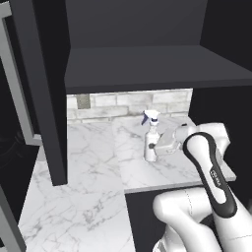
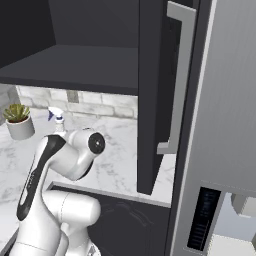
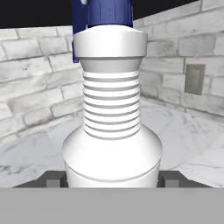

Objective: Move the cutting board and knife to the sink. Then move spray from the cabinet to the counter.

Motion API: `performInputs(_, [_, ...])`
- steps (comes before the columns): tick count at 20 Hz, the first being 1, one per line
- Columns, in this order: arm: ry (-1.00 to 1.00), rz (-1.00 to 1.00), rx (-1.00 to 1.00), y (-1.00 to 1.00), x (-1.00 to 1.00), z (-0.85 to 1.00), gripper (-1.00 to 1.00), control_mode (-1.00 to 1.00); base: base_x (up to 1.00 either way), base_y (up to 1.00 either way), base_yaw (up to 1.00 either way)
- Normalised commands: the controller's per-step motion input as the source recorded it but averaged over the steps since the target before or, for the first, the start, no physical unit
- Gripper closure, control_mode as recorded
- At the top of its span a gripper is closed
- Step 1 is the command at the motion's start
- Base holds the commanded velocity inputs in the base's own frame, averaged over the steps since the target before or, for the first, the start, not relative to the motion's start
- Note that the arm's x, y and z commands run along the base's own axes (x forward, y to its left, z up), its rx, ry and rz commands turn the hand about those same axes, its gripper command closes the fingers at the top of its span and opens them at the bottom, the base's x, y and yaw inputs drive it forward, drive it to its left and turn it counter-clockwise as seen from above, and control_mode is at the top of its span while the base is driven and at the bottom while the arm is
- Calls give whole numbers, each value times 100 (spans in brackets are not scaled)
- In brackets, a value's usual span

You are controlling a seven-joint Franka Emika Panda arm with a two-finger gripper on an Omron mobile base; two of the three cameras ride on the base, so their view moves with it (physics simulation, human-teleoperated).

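Slim white cylindrical spray bottle (image 1: 150, 142) with dark blue nozzle stands upright on the white marble bench (image 1: 93, 162), between the half-open pincer's (image 3: 112, 179) fingertips (image 3: 53, 179), seemingly gripped.

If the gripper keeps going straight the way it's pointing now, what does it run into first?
The spray. In the hand view the bottle stands dead ahead, its body between the two fingertips, so the gripper would likely meet it at once; actual contact is unclear.
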Motion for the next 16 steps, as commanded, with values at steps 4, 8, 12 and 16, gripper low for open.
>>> performInputs(4, [-12, 0, 0, 32, 23, -18, 100, -100, 0, 0, 0])
performInputs(8, [-9, 0, 0, 37, 30, -21, 100, -100, 0, 0, 0])
performInputs(12, [0, 0, 0, 29, 34, -19, 100, -100, 0, 0, 0])
performInputs(16, [0, 0, 0, 21, 35, -21, 100, -100, 0, 0, 0])
